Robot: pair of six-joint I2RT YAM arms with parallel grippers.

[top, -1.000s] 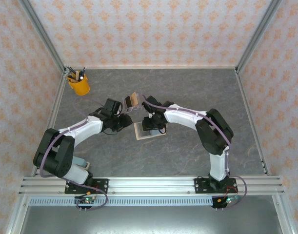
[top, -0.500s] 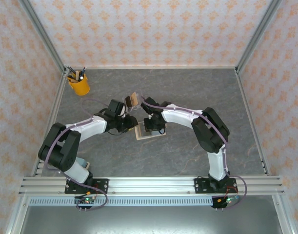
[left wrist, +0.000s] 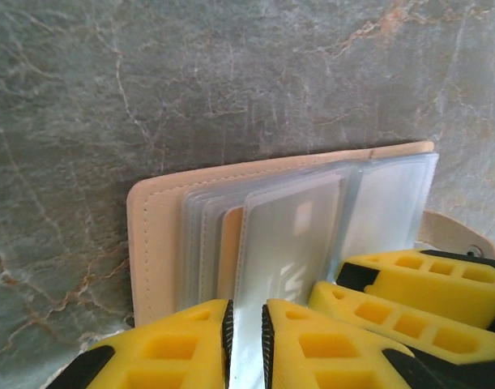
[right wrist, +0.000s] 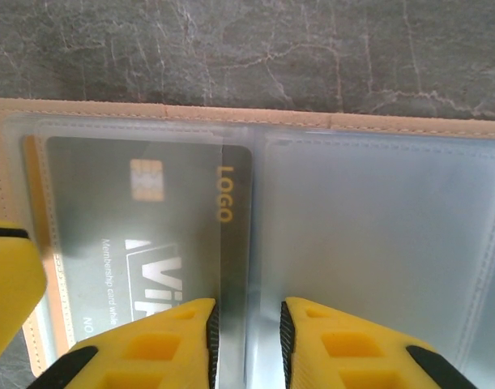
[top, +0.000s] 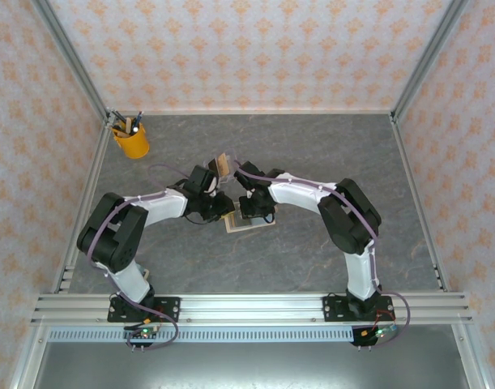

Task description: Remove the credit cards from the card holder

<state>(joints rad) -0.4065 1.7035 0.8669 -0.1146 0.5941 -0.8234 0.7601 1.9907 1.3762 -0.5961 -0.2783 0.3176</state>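
Observation:
The tan card holder lies open on the grey table between both arms. In the left wrist view its cover frames several clear sleeves, and a tan credit card peeks from one. My left gripper is partly open over a raised sleeve with a pale card in it. My right gripper's yellow fingers sit just beside it. In the right wrist view a dark credit card marked LOGO lies in its sleeve, and my right gripper is partly open over the sleeve fold at that card's right edge.
A clear stand holding cards is just behind the grippers. A yellow pen cup stands at the back left corner. Metal frame posts and patterned walls border the table.
My left arm has swung right to the card holder's left edge. Both grippers have narrowed onto the sleeves. The right arm has barely moved.

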